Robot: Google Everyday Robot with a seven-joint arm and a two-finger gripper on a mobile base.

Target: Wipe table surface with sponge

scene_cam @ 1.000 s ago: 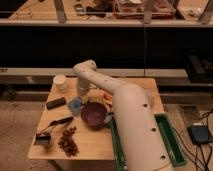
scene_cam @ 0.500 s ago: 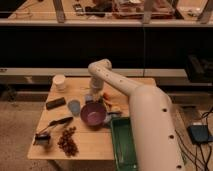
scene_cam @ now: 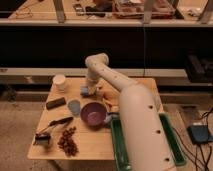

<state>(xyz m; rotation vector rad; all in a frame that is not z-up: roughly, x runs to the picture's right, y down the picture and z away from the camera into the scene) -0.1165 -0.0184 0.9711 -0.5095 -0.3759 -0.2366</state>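
The table surface (scene_cam: 92, 147) is a light tan wooden top. The pale-blue sponge (scene_cam: 85, 92) is held above it towards the back, right of the white cup. My gripper (scene_cam: 91, 88) points down from the bent wrist, right at the sponge's upper right side. Its tip hides part of the sponge, and it holds the sponge. My white arm (scene_cam: 140, 125) reaches in from the lower right, over the table's right half.
A white cup (scene_cam: 59, 81), a dark block (scene_cam: 55, 103) and a blue-grey oval piece (scene_cam: 74, 106) stand at the left. A purple bowl (scene_cam: 93, 113) is in the middle, with orange bits (scene_cam: 111, 103) behind it. A green tray (scene_cam: 117, 145) lies at the right. A black-handled tool (scene_cam: 60, 121) and a brown cluster (scene_cam: 67, 141) lie front left.
The wrist and gripper moved right along the back of the table, then slightly back left with the sponge. The forearm shifted a little.
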